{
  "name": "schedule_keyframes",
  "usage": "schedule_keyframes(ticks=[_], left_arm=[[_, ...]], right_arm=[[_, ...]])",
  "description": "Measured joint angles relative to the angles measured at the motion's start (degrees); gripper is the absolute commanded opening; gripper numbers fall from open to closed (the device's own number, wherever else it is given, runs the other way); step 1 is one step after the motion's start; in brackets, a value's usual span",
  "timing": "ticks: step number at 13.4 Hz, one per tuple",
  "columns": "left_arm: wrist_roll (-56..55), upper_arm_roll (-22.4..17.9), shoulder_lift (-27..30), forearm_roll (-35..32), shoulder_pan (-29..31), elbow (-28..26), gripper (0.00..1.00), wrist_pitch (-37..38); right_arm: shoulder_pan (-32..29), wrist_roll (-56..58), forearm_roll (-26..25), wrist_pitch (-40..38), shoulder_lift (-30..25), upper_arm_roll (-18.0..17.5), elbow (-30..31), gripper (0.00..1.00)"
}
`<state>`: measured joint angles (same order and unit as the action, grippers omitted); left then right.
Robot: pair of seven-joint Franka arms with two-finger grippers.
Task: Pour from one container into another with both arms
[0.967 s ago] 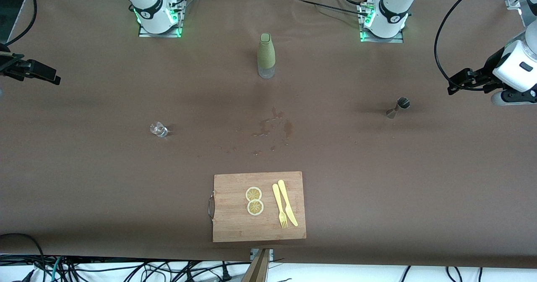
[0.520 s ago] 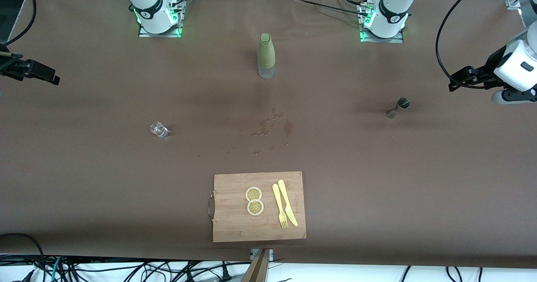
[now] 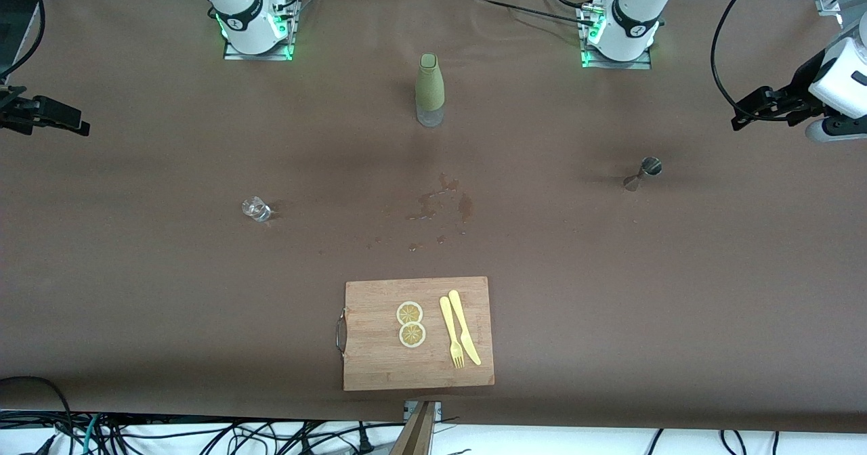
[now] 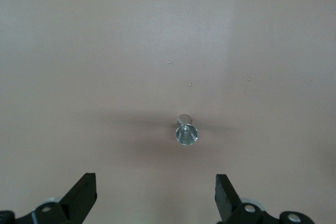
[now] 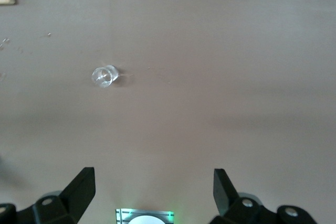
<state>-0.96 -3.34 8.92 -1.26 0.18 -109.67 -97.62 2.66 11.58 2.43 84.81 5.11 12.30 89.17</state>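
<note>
The tiny clear glass cup stands upright on the brown table toward the right arm's end. The small steel jigger stands upright toward the left arm's end. My left gripper hangs open and empty over the table's edge at its own end, well apart from the jigger. Over the table edge at the right arm's end, my right gripper is open too, holding nothing, well away from the glass.
A tall olive-green sleeved bottle stands mid-table between the arm bases. Wet stains mark the middle. A wooden cutting board nearer the front camera carries two lemon slices, a yellow fork and knife.
The left gripper has drawn back slightly toward its own end of the table, away from the jigger. The glass, jigger and bottle have not moved.
</note>
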Motion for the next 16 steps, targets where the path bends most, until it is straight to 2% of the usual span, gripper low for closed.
schedule_keyframes(ticks=[2, 7, 10, 12, 16], left_arm=[[10.0, -0.5, 0.3, 0.5, 2.6, -3.2, 1.0, -3.9], [42.8, -6.0, -3.5, 11.0, 9.4, -7.5, 1.0, -9.5], [61.2, -7.3, -9.7, 20.2, 13.8, -8.3, 1.0, -10.6], [74.3, -7.3, -14.9, 26.1, 16.7, -8.6, 1.0, -11.2], [97.0, -7.3, -24.6, 37.1, 19.5, -8.6, 1.0, -11.5]], right_arm=[[-1.5, 8.2, 3.2, -0.8, 1.3, 1.5, 0.0, 1.0], [-6.5, 41.1, 9.1, -3.6, 7.4, 2.2, 0.6, 1.0], [-9.3, 59.1, 16.2, -4.9, 12.8, 2.2, 1.5, 1.0], [-10.9, 72.8, 19.2, -5.1, 16.1, 2.3, 1.9, 1.0], [-11.5, 97.8, 30.7, -4.4, 24.7, 2.2, 2.3, 1.0]])
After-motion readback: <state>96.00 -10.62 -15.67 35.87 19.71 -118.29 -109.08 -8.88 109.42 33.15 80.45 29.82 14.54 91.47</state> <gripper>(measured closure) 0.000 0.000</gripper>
